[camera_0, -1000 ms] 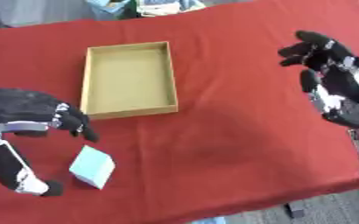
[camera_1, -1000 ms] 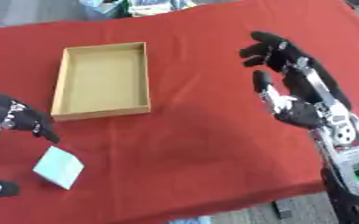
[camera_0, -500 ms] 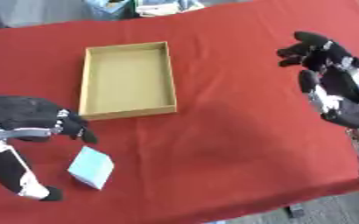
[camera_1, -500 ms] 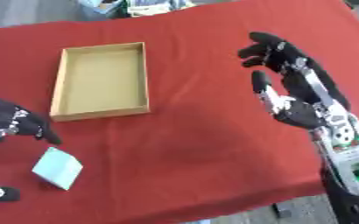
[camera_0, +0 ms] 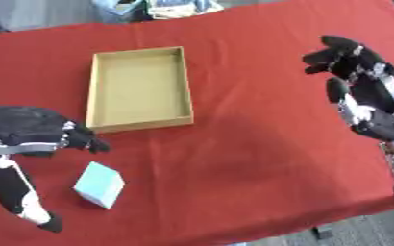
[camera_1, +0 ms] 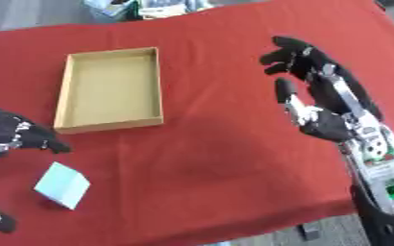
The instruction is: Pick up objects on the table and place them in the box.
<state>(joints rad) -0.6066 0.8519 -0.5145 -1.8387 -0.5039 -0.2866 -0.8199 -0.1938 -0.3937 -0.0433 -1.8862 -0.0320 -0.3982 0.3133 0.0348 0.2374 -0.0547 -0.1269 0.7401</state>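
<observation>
So, working from the left side: your left hand point(camera_0: 32, 139) hangs over the table's near-left part, fingers and thumb spread wide, gripping nothing. The thumb reaches down toward the near edge while the other fingers point right, toward the middle of the red table point(camera_0: 251, 144).

Sitting right in that gap, just beside the hand on its near-right side, is the light blue block point(camera_0: 99, 184). It rests on the cloth, turned askew to the table's edges. I can't tell whether any finger actually touches it, but it looks like there's a sliver of red between them.

Next over is the cardboard box point(camera_0: 183, 81), open top, nothing inside, on the far-left part of the table. Its near wall sits just past your left hand's fingertips. So the block lies toward the near edge from the box, and the lift goes away from you and slightly right.

Way over by the right edge, your right hand point(camera_1: 318, 103) is raised with fingers spread, holding nothing, well apart from both block and box. The left hand is clearly the nearer one, so I'd say close it on the block from there.
</observation>
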